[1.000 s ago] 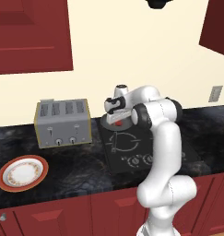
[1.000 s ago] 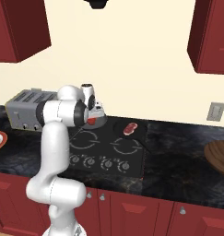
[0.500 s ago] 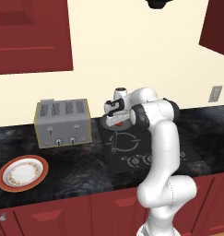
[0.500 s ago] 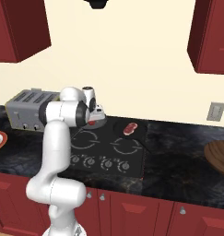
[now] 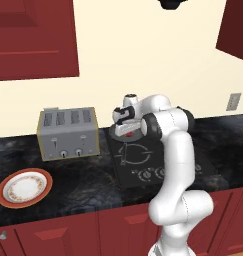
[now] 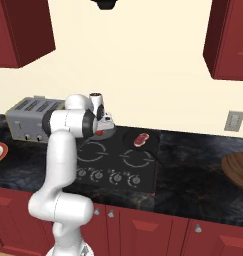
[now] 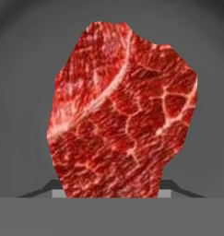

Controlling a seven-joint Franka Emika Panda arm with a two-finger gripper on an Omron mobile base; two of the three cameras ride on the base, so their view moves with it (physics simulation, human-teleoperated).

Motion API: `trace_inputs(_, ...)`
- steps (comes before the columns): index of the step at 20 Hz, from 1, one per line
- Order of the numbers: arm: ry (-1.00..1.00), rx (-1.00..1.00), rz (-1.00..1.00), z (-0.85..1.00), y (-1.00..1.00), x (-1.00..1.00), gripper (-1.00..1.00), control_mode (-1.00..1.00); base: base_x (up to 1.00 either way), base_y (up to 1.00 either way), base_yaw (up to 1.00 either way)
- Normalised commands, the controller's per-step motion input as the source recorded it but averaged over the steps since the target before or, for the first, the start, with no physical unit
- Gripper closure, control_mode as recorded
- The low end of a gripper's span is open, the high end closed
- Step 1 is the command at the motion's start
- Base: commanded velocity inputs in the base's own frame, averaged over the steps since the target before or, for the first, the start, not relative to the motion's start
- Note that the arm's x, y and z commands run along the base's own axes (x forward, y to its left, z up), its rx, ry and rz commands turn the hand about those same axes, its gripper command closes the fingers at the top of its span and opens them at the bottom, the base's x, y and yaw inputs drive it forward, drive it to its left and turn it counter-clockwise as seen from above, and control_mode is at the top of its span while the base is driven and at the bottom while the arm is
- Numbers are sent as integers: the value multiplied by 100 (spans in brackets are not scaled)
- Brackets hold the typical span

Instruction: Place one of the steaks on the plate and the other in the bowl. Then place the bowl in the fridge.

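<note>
- Left base view: the gripper [image 5: 126, 126] dips over a steak [image 5: 127, 131] at the cooktop's [image 5: 143, 170] back-left corner; the plate [image 5: 24, 187] waits near the counter's front-left edge.
- Right base view: the second steak [image 6: 141, 139] lies on the cooktop's back edge; the bowl [image 6: 238, 170] sits at the counter's right end.
- Hand view: the steak fills the frame; whether the fingers pinch it cannot be told. Best to close squarely before lifting.

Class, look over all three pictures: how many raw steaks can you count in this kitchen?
2. One steak lies under the gripper, on something dark grey at the stove's back left. The second steak lies on the cooktop at its back right. More may be hidden.
</note>
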Motion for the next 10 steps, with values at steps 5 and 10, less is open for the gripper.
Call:
trace_inputs(5,2,0,-3,29,16,-29,100,-100,0,0,0)
trace_inputs(10,6,1,-9,91,-4,-86,100,-100,0,0,0)
